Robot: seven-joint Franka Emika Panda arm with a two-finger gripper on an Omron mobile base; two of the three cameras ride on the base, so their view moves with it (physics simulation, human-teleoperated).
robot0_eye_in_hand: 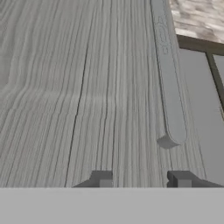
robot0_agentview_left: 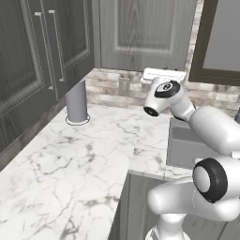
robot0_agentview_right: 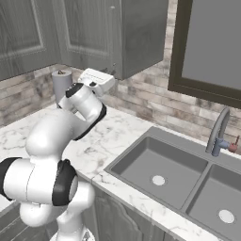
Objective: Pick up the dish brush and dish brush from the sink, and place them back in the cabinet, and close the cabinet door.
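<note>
We see our arm raised from the base, its wrist lifted toward the grey wood-grain cabinet [robot0_agentview_right: 113, 33] that hangs above the marble desk [robot0_agentview_left: 70, 159]. In the hand view our hand [robot0_eye_in_hand: 142, 178] faces the cabinet door [robot0_eye_in_hand: 78, 87] at close range: the grain runs along the surface, and a long flat bar handle [robot0_eye_in_hand: 168, 78] lies on it, its rounded end just beyond one fingertip. The two dark fingertips [robot0_eye_in_hand: 101, 178] stand apart with nothing between them that we can make out; whether they are spread on purpose or closing we cannot tell. We cannot tell whether they touch the door.

In the right base view the door appears shut, flush with the cabinet front. The sink [robot0_agentview_right: 141, 155] sits in the desk below the dark-framed window [robot0_agentview_right: 207, 47], its curved steel tap [robot0_agentview_right: 217, 132] at the back edge between the basins. Both basins lie bare apart from the white drain discs [robot0_agentview_right: 158, 180]; we can point to no dish brush in either basin or on the desk.

A grey cylinder [robot0_agentview_left: 77, 103] stands at the back of the desk, near the corner where the darker tall cabinets [robot0_agentview_left: 37, 61] meet the brick wall [robot0_agentview_left: 112, 86]. The sink is well apart from our hand.
</note>
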